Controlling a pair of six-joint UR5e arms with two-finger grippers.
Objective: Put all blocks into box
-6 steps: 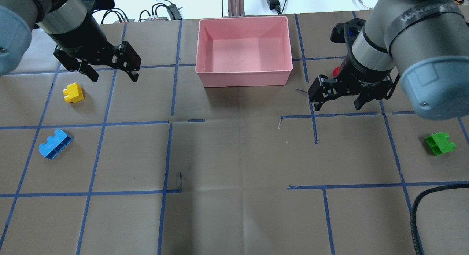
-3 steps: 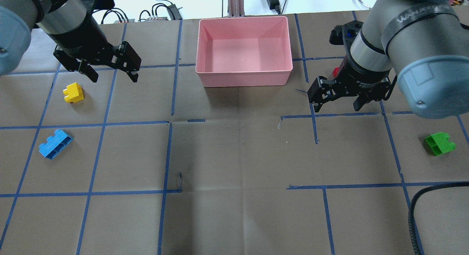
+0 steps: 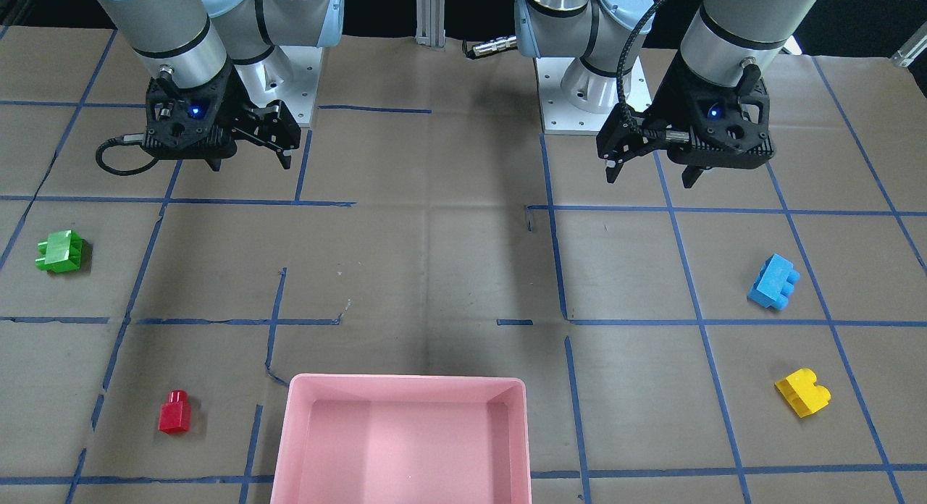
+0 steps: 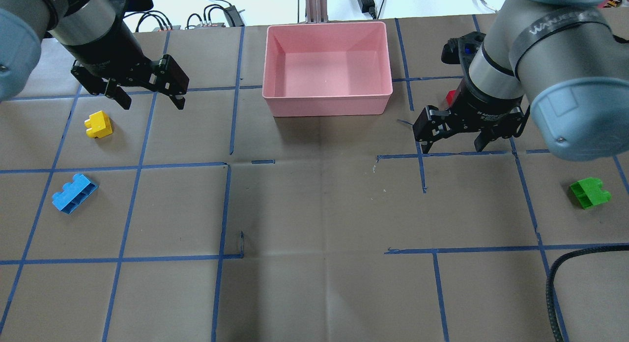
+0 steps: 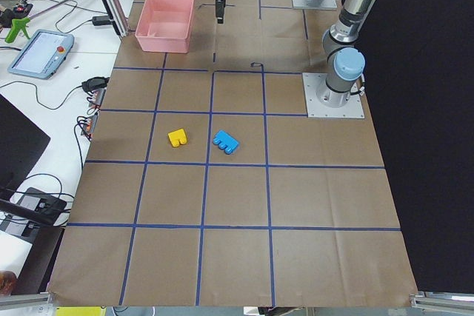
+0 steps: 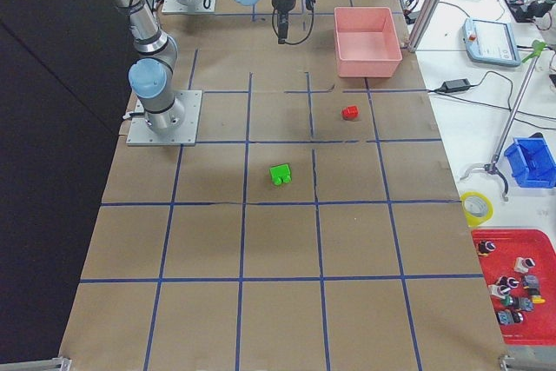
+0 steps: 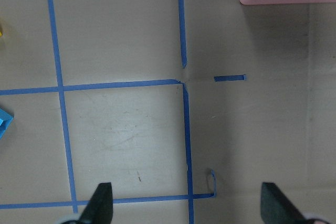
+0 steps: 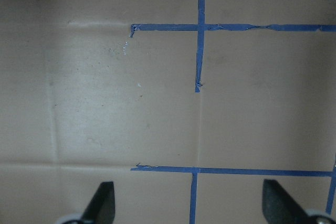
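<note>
The pink box [image 4: 327,105] stands empty at the far middle of the table and also shows in the front view [image 3: 405,383]. The yellow brick [image 4: 98,124] and the blue brick [image 4: 73,193] lie on the left. The green brick [image 4: 589,193] lies at the right. The red brick [image 3: 174,412] lies right of the box, mostly hidden behind my right wrist in the overhead view. My left gripper [image 4: 152,104] is open and empty, hovering high up, nearer the robot bases than the yellow brick. My right gripper [image 4: 453,148] is open and empty above the table, much nearer the robot bases than the red brick.
A black cable [image 4: 560,278] curls over the front right of the table. Wires and devices lie past the far edge. Both robot bases [image 3: 579,91] stand at the near edge. Blue tape lines cross the brown paper cover.
My right arm has shifted slightly, its gripper a little lower in the overhead view. My left gripper has barely moved. The bricks and box are unmoved.
</note>
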